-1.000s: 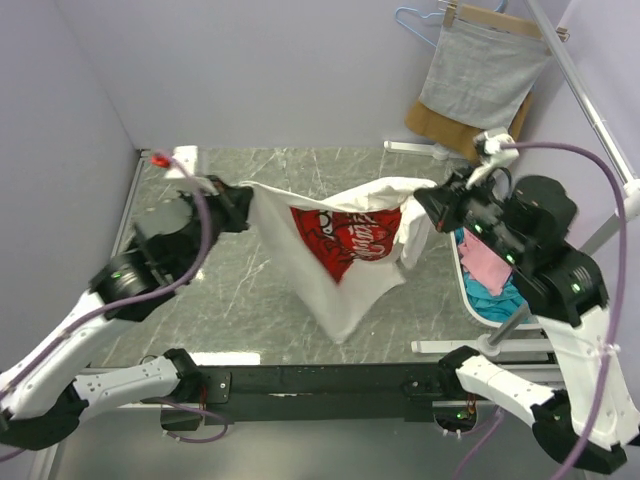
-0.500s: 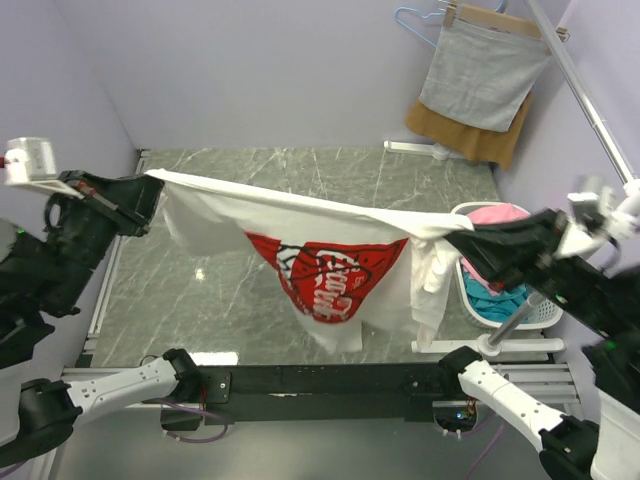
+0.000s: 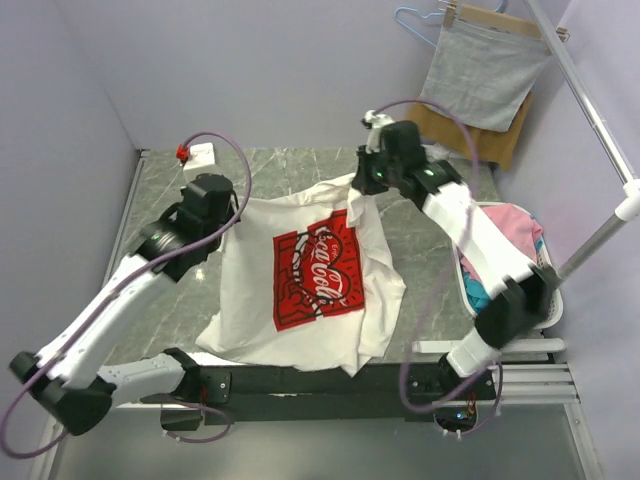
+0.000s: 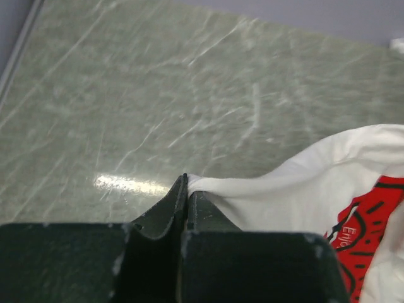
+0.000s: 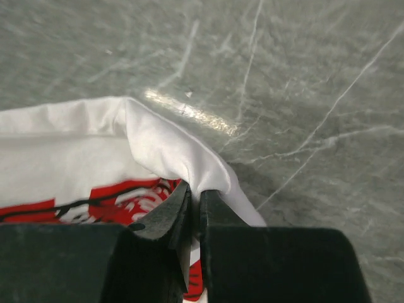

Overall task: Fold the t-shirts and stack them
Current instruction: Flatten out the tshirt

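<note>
Basket [image 3: 553, 272] holds pink clothes [image 3: 507, 232], apparently; t-shirt [image 3: 300, 275] outside.

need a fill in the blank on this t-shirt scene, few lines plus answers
1. The t-shirt is spread over the table with its ____ print facing up.
2. The jaws of the left gripper and the right gripper are both ____ on the shirt's edge.
3. The basket of clothes stands at the table's ____ side.
Missing words: red; shut; right.
</note>
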Action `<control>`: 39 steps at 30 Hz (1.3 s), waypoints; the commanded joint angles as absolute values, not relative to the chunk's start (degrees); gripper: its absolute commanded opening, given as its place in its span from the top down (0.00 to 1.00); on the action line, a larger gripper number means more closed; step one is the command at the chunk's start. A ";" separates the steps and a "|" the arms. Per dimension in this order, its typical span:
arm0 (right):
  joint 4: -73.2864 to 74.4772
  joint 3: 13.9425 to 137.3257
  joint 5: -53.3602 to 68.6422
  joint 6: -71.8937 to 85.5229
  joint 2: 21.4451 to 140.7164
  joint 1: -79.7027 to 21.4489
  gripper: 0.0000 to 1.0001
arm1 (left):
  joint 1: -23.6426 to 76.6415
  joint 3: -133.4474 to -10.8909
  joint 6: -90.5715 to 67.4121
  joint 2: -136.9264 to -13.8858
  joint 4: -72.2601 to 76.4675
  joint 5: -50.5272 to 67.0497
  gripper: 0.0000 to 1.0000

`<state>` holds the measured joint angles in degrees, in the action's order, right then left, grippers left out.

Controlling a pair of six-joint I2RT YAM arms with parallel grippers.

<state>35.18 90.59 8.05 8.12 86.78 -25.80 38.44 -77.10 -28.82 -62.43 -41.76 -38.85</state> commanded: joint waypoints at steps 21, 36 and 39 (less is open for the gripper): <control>32.08 120.11 -9.58 11.08 121.75 -13.71 0.00 | 11.51 -81.24 -28.75 -105.31 -12.93 -29.73 0.29; 25.05 70.43 9.31 16.79 91.50 -15.55 0.00 | 24.08 -52.22 -37.26 -85.78 -5.55 -2.39 0.17; 25.22 66.38 11.60 17.14 91.23 -15.64 0.01 | 24.17 -49.40 -38.41 -87.62 -3.87 -0.44 0.19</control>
